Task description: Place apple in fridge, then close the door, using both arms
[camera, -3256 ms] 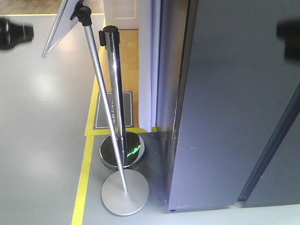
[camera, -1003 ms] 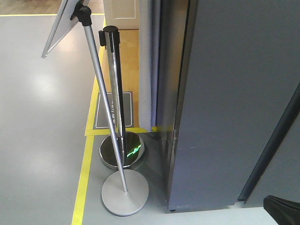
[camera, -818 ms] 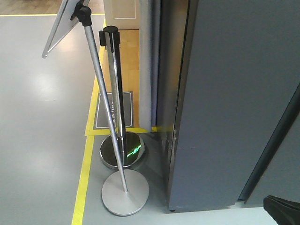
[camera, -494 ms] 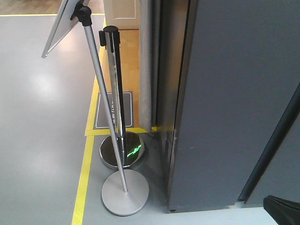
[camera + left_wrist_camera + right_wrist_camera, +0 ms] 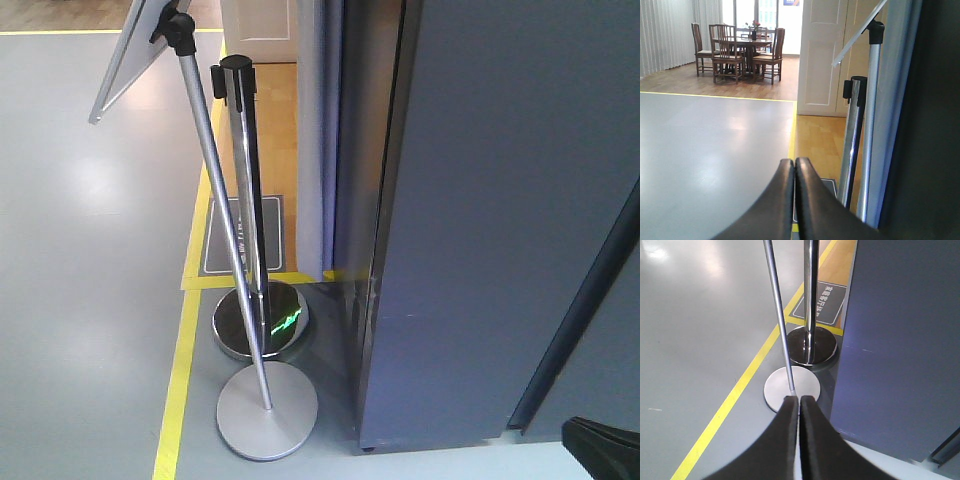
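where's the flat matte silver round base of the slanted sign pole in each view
Exterior front-facing: flat matte silver round base, bottom centre-left, beside the yellow floor line.
Left wrist-mounted: not in it; only the pole's upper part shows.
Right wrist-mounted: centre, just above the shut end effector.
Shared landmark: shiny chrome stanchion post.

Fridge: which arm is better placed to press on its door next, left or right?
Probably right: it's on the fridge's side, while the left's shut hand sits level, out over the open floor. The right hand, also shut, points down at the floor by the stand base.
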Tool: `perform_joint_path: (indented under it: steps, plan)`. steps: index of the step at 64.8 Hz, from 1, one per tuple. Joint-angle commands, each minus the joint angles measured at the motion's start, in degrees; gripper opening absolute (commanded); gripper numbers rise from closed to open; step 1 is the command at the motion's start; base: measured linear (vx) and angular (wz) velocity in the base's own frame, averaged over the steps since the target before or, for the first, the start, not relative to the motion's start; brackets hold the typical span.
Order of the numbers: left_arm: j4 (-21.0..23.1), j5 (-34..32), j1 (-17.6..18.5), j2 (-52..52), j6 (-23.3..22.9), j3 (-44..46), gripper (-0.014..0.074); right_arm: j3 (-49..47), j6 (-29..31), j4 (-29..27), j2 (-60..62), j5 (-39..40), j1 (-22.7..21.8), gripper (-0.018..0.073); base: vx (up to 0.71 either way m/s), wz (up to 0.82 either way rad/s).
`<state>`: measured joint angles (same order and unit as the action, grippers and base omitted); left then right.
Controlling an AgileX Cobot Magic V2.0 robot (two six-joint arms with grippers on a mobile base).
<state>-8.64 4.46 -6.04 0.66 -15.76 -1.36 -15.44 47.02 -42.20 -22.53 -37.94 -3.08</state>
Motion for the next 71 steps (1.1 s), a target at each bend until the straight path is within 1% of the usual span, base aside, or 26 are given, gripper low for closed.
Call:
perform_joint_path:
  steps: [1, 51, 58, 62, 65, 71]
  plan:
    - [0.1, -4.0, 0.0, 0.9, -0.5, -1.6, -0.0006, -1.5, 0.6, -1.8, -0.4, 2.1, -0.2, -0.0005, 0.0, 0.0]
    - [0.1, -4.0, 0.0, 0.9, -0.5, -1.6, -0.0006, -1.5, 0.6, -1.7, -0.4, 2.1, -0.2, -0.0005, 0.0, 0.0]
    - [0.1, -4.0, 0.0, 0.9, -0.5, -1.6, -0.0006, -1.5, 0.5, 0.7, -0.3, 4.0, -0.2, -0.0005, 0.0, 0.0]
    - [0.1, -4.0, 0.0, 0.9, -0.5, -1.6, -0.0006, -1.5, -0.8, 2.7, 0.7, 6.1, 0.4, -0.0005, 0.0, 0.0]
    - [0.1, -4.0, 0.0, 0.9, -0.5, -1.6, -0.0006, -1.5, -2.6, 4.8, 1.7, 8.1, 1.3, -0.0005, 0.0, 0.0]
    - [0.1, -4.0, 0.0, 0.9, -0.5, -1.6, -0.0006, -1.5, -8.8, 10.0, 4.4, 12.1, 3.2, -0.0005, 0.0, 0.0]
